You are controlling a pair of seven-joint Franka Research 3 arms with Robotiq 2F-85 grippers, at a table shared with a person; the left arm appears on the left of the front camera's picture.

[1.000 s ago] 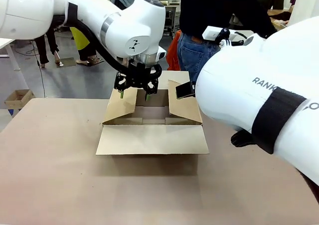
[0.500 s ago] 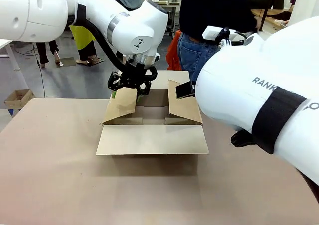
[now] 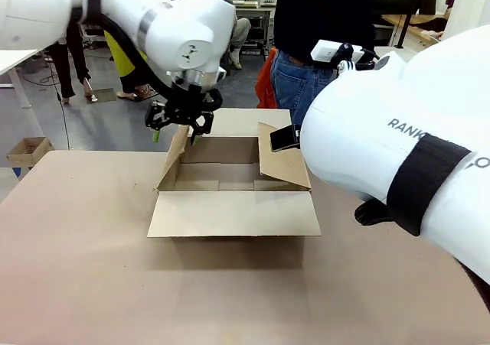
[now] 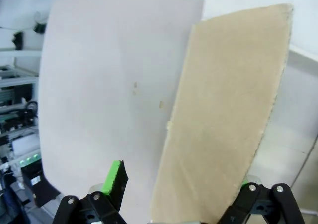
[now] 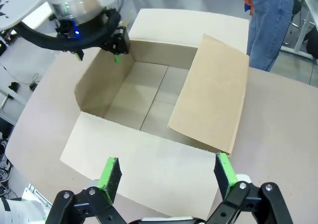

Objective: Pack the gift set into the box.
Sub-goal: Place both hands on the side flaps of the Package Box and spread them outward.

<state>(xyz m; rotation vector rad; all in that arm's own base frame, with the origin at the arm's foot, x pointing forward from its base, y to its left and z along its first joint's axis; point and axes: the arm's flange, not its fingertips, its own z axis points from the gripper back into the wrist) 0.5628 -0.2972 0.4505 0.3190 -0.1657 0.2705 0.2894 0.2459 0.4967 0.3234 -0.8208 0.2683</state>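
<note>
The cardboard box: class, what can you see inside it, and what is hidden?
Inside the box its bare cardboard floor with bottom seams shows, with nothing lying on it. The inward-leaning flap covers the floor beneath it, so that part cannot be checked.

Left arm (image 3: 187,43): white shells, silver joint ring (image 3: 147,25), black cable (image 3: 129,48). Right arm (image 3: 367,142): white, black strap (image 3: 425,178), grey lettering (image 3: 409,125) cut off, probably FRANKA. Left gripper (image 3: 174,137), right gripper (image 5: 167,174): black, green pads (image 5: 110,177).
</note>
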